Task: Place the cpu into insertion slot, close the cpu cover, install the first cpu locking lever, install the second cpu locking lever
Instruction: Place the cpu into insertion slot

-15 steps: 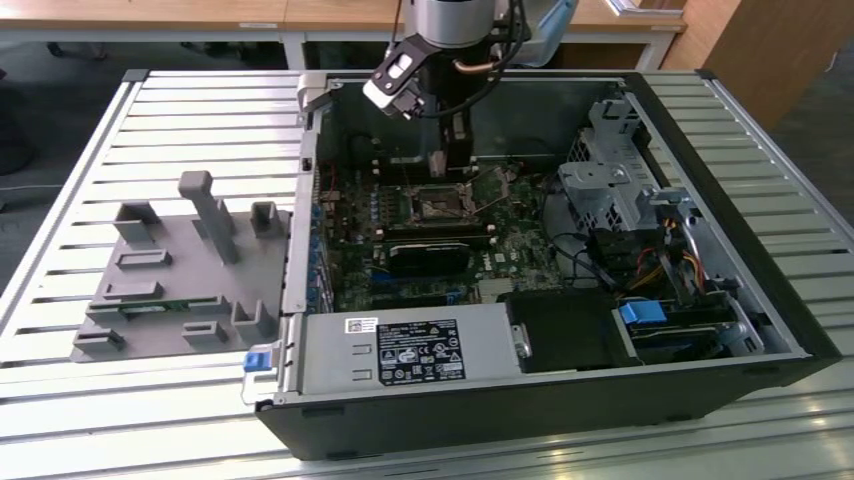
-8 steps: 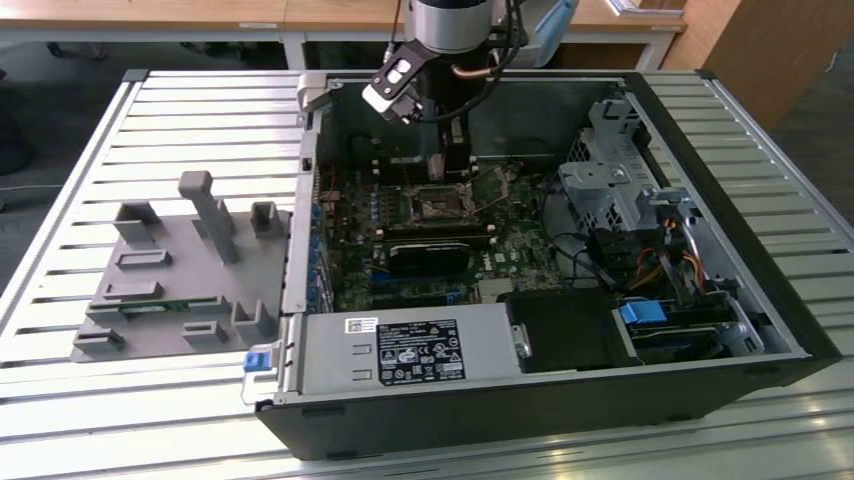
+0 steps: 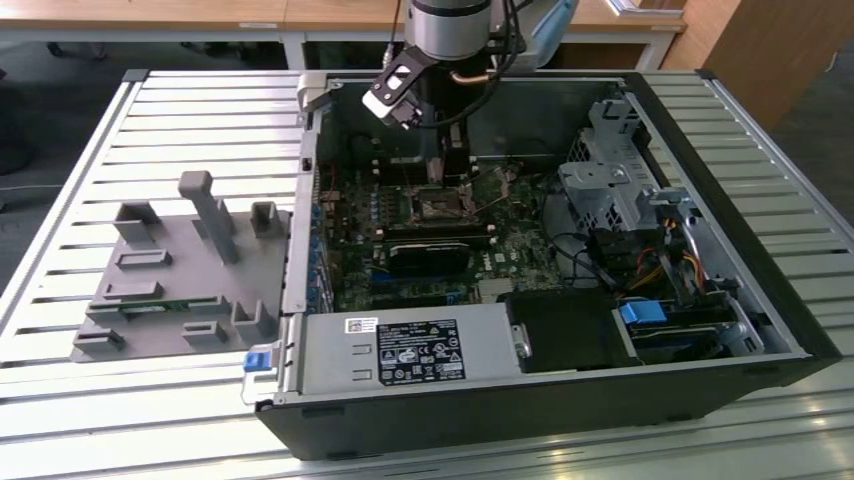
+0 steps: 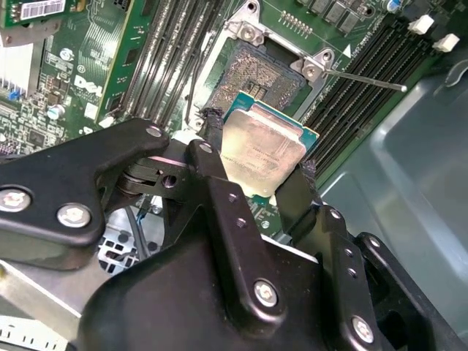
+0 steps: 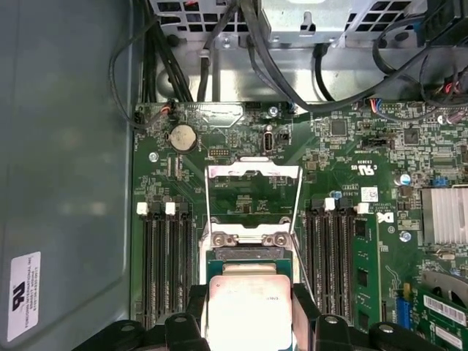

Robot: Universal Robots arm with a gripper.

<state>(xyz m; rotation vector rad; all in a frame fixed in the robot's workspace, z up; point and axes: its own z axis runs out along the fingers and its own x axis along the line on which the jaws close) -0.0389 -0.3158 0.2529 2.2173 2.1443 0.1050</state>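
While claw [image 4: 259, 146] grips cpu [image 4: 265, 152], insertion slot [image 4: 263, 73] lies open.

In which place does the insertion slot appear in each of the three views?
Exterior view: insertion slot on the motherboard, beside the gripper.
Second wrist view: slot just beyond the held cpu.
First wrist view: slot's frame just past the cpu.
Shared landmark: the gripper shut on the cpu.
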